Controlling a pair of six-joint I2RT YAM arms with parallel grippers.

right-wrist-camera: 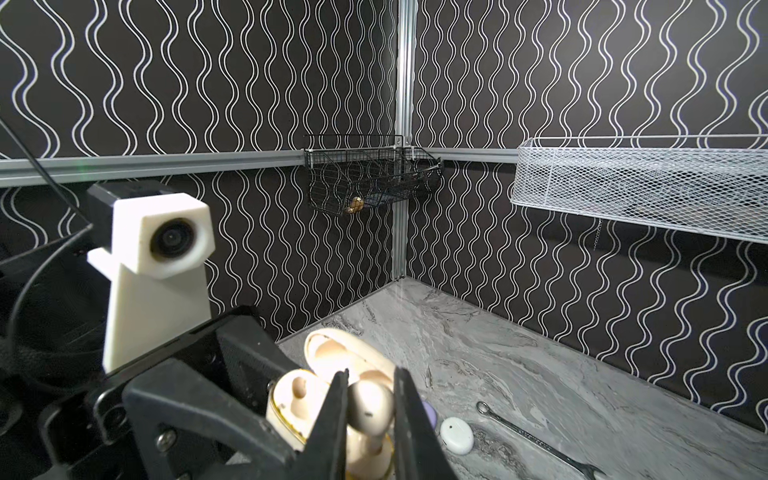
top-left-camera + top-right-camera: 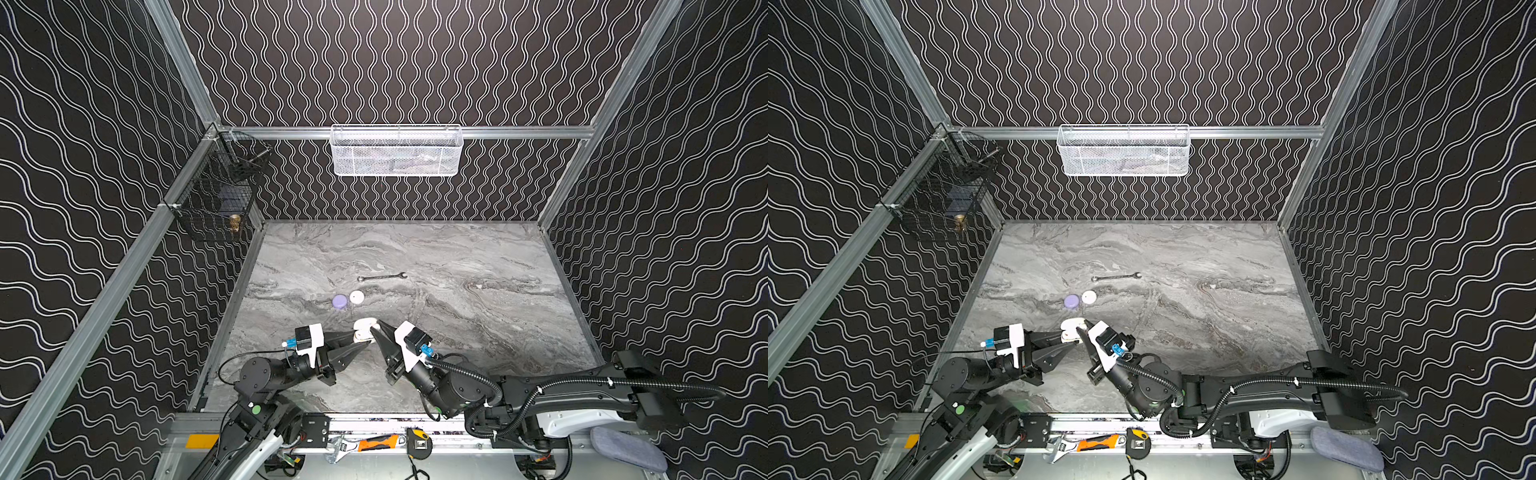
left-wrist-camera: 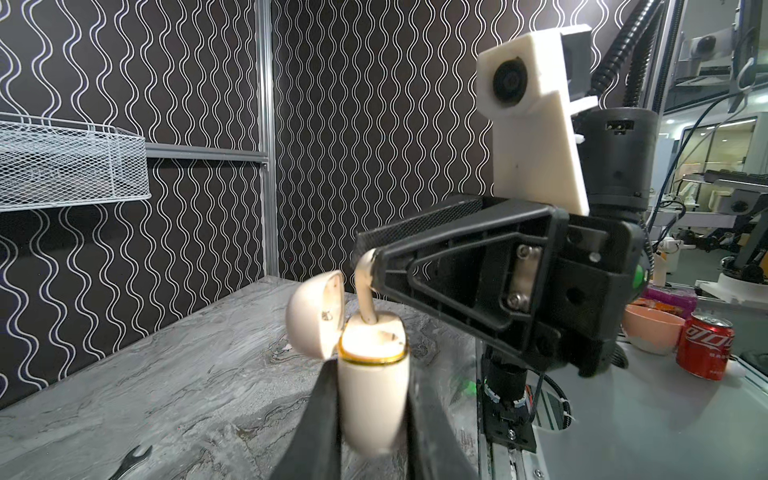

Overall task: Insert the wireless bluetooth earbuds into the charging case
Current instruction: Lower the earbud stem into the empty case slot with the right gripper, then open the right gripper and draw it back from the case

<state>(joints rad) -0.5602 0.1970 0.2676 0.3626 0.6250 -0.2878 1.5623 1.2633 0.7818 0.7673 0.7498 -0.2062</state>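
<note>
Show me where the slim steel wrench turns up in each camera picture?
Top view: slim steel wrench mid-table.
Top view: wrench again mid-table.
Left wrist: wrench on marble table, at the frame's edge.
Right wrist: wrench beside white round case.
Shared landmark: white mesh basket on back rail.

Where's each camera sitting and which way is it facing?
Both top views: high behind the robot, looking down on the marble table; both arms show.
Left wrist: on the left arm, looking along its fingers clamping the open case; right gripper opposite.
Right wrist: on the right arm, looking along its fingers pinching an earbud at the case.
Shared: all show the case and wrench.
</note>
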